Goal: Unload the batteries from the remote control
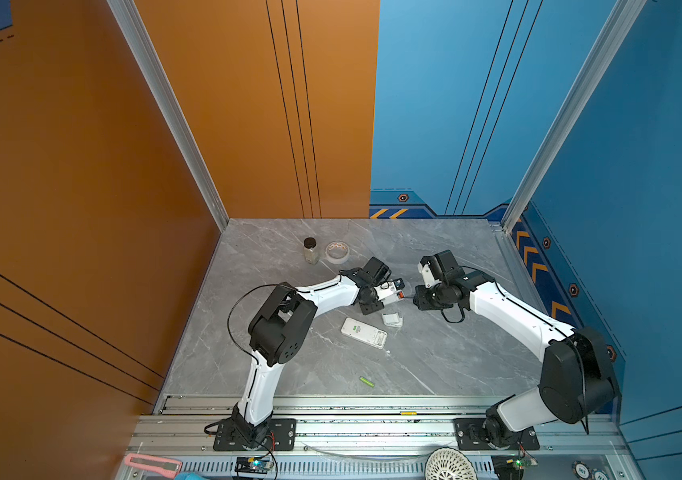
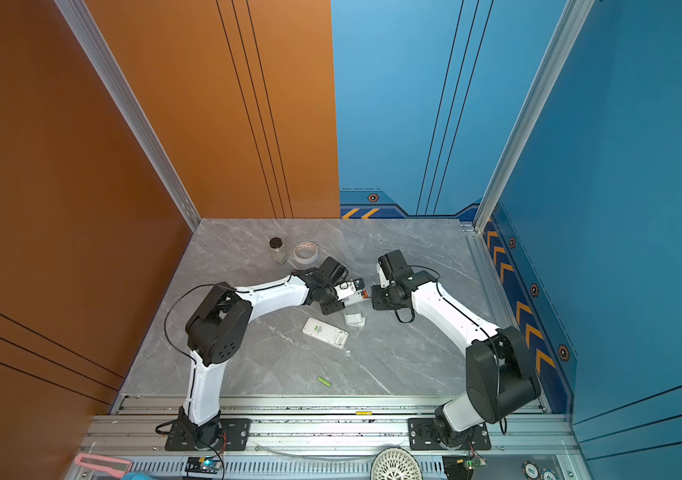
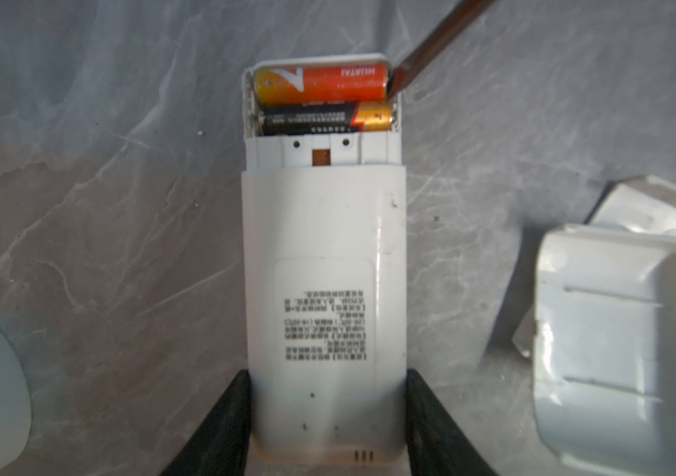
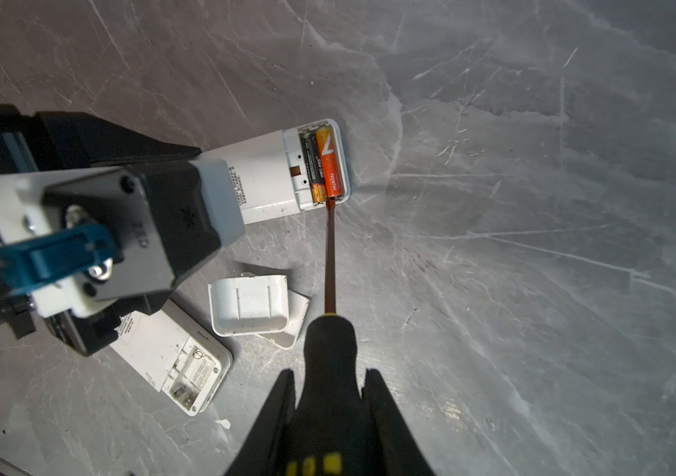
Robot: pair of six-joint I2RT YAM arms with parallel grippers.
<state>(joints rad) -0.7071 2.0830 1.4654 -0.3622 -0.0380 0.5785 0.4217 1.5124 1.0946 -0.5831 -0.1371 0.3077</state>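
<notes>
right end effector (image 4: 330,377) gripping screwdriver (image 4: 330,255), facing left end effector (image 3: 327,381) gripping remote control (image 3: 322,230)

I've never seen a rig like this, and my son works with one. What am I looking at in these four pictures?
Two robot arms stand at a marble table. Two pictures look down on everything; the other two come from cameras on the arms' wrists. The left gripper holds a white remote, cover off, an orange battery and a black battery inside. The right gripper holds a screwdriver, tip at the orange battery's end. Also on the table: a second remote, two loose covers, a green battery, a jar, a tape roll.
</notes>
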